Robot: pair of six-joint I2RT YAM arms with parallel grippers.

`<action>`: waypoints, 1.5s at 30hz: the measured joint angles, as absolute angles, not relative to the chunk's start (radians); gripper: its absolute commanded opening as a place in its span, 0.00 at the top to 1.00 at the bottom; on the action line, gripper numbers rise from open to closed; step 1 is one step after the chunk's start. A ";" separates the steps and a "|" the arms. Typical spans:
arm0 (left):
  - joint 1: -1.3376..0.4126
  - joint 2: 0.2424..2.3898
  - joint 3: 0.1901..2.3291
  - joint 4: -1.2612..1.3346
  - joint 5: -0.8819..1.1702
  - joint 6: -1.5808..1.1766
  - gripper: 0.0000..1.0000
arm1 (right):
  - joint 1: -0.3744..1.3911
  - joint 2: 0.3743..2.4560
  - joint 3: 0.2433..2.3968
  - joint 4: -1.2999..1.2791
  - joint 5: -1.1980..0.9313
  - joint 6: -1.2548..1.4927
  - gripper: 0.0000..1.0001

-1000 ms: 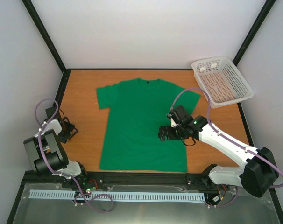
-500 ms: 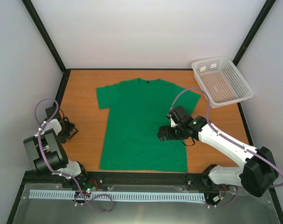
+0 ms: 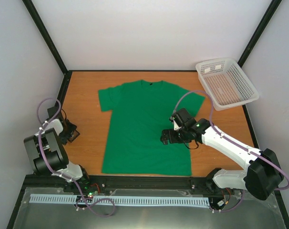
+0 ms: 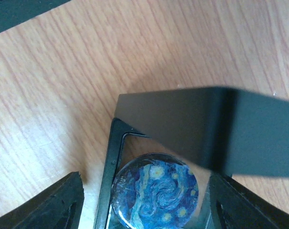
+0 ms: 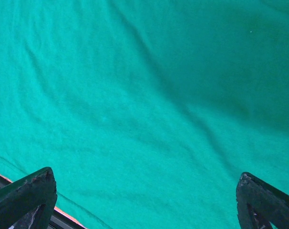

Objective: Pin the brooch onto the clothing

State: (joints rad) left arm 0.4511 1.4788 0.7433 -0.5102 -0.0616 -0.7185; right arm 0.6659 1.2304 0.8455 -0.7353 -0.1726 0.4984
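Left tool (image 3: pixel 69 134), right tool (image 5: pixel 144 183) gaping, empty. Left flanking blue swirl-painted round brooch (image 4: pixel 156 193) inside black square case (image 4: pixel 108 191); we are risking grabbing case instead.

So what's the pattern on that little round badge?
The brooch has blue swirls with yellow spots, like a starry sky; clearest in the left wrist view.

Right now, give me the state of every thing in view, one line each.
brooch: face up in the black case, not gripped.
black case: open, on the table.
T-shirt: spread flat, unpinned.
left fingers: open, straddling the case.
right fingers: open over the T-shirt.
basket: upright.
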 measured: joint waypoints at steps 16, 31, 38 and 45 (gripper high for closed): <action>0.436 1.509 0.760 -0.519 -0.091 -0.715 0.39 | 0.666 1.239 0.833 -0.714 -0.177 0.500 0.00; 0.436 1.504 0.760 -0.524 -0.106 -0.714 0.56 | 0.666 1.240 0.816 -0.706 -0.189 0.506 0.00; 0.433 1.487 0.760 -0.531 -0.110 -0.714 0.63 | 0.666 1.240 0.816 -0.708 -0.188 0.506 0.00; 0.413 1.463 0.762 -0.566 -0.110 -0.716 0.64 | 0.666 1.231 0.816 -0.720 -0.184 0.514 0.00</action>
